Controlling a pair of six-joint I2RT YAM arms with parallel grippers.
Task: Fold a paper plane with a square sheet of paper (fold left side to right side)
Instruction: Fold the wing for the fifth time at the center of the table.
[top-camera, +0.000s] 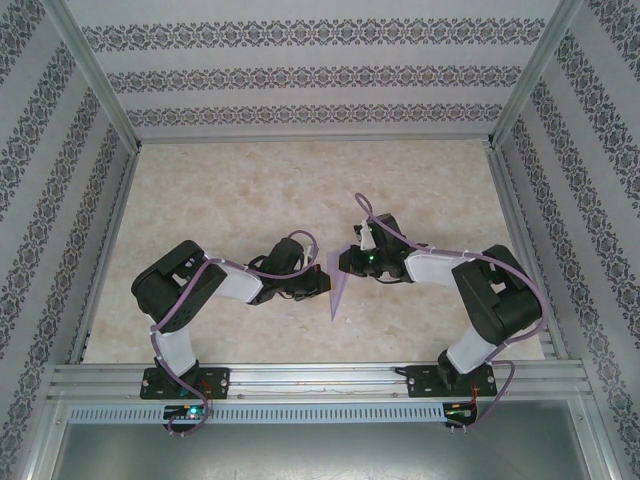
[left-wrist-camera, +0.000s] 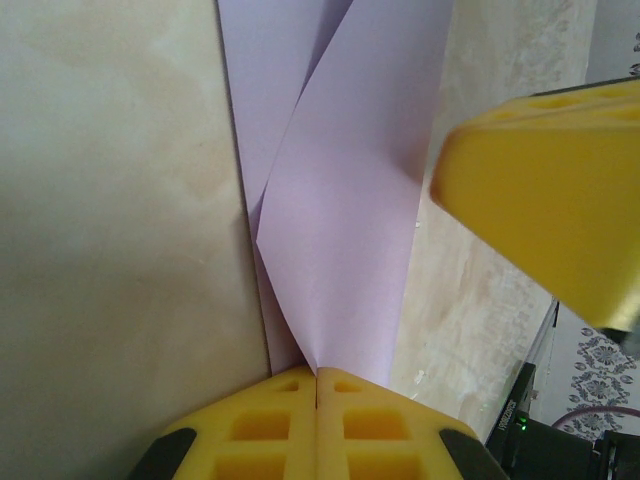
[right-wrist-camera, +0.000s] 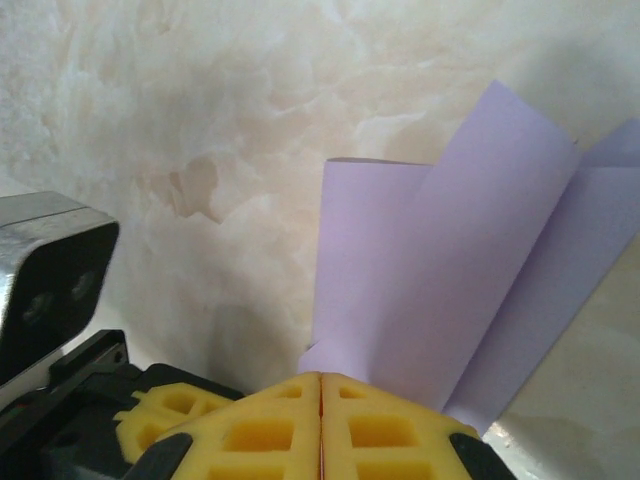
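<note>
The lilac sheet of paper (top-camera: 338, 287) is folded into a slim pointed shape and lying on the table between the two arms, its tip pointing toward the near edge. My left gripper (top-camera: 322, 281) is shut on it from the left. In the left wrist view the yellow fingertips (left-wrist-camera: 290, 385) of my left gripper (left-wrist-camera: 317, 372) pinch the paper (left-wrist-camera: 340, 210), whose layers splay apart above them. My right gripper (top-camera: 346, 262) is shut beside the paper's far end. In the right wrist view the right gripper (right-wrist-camera: 321, 378) hovers by the fanned-out folds of paper (right-wrist-camera: 450, 290).
The beige marbled table (top-camera: 250, 190) is ringed by aluminium rails (top-camera: 320, 378) and patterned walls. The right gripper's yellow finger (left-wrist-camera: 545, 190) hangs close beside the paper in the left wrist view. The left gripper's body (right-wrist-camera: 60, 270) sits just left of the right fingers.
</note>
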